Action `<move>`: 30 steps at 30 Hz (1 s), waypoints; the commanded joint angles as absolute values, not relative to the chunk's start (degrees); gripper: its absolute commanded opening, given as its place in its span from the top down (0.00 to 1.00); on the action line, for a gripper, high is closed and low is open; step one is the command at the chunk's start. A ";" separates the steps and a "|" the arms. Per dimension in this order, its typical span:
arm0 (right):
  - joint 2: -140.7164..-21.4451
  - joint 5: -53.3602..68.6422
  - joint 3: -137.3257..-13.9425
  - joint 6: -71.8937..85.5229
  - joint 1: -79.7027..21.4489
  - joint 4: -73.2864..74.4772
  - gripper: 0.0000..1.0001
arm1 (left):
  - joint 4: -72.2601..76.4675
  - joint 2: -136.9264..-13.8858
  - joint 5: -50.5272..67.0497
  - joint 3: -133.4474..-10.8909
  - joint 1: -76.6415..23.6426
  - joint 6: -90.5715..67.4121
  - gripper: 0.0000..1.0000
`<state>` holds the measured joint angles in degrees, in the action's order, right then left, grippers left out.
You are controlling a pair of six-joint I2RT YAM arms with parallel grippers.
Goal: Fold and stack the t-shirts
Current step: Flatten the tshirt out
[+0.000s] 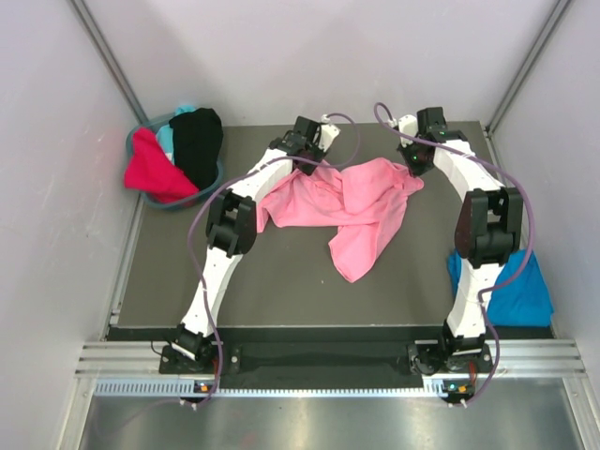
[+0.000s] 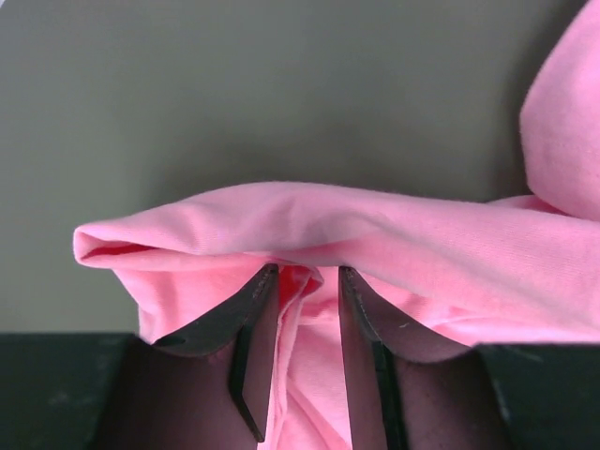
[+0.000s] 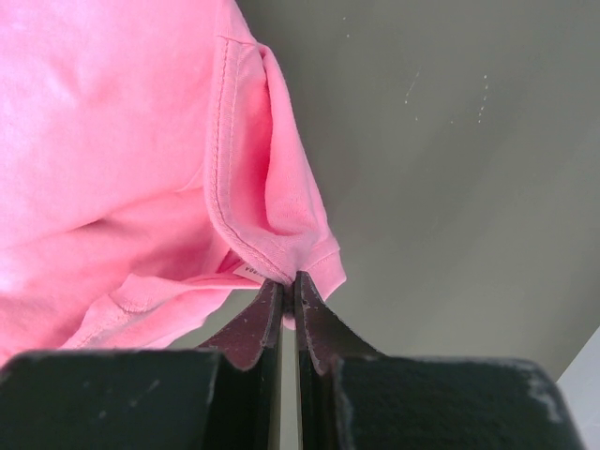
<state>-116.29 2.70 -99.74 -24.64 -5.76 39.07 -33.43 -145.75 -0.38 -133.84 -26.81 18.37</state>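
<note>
A light pink t-shirt lies crumpled across the far middle of the table. My left gripper is at its far left edge. In the left wrist view the jaws of this gripper stand apart, with a loose fold of the pink t-shirt between and over the fingertips. My right gripper is at the shirt's far right corner. In the right wrist view this gripper is shut on a hemmed edge of the pink t-shirt, beside a small white tag.
A teal basket at the far left corner holds a red t-shirt, a black one and a teal one. A bright blue t-shirt lies at the table's right edge behind my right arm. Grey walls enclose the table.
</note>
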 commanded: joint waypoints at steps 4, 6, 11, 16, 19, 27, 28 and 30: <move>-113.64 2.90 -100.20 -23.56 -4.92 38.15 1.00 | -29.88 -147.57 -3.69 -135.88 -26.89 20.48 0.64; -113.73 2.99 -100.20 -23.47 -4.92 38.15 1.00 | -29.79 -147.92 -4.21 -135.88 -26.98 20.57 0.64; -113.64 3.08 -100.37 -23.47 -4.92 38.06 1.00 | -29.45 -148.62 -4.92 -135.70 -26.89 21.09 0.94; -112.68 3.25 -100.37 -23.29 -4.92 38.23 1.00 | -29.88 -144.78 -5.19 -135.09 -26.81 20.57 1.00; -110.31 4.22 -100.55 -22.94 -4.92 38.84 1.00 | -29.27 -136.81 -5.10 -130.80 -26.46 20.57 1.00; -94.35 12.11 -96.34 -22.59 -3.69 41.57 1.00 | -30.83 -110.94 -2.38 -112.34 -22.51 21.00 1.00; -92.13 13.69 -93.28 -22.59 -3.34 44.36 1.00 | -35.90 -107.00 -1.50 -111.72 -22.50 21.70 1.00; -83.47 18.00 -88.10 -23.20 -2.64 46.31 1.00 | -40.59 -102.33 -0.53 -107.26 -22.50 24.08 1.00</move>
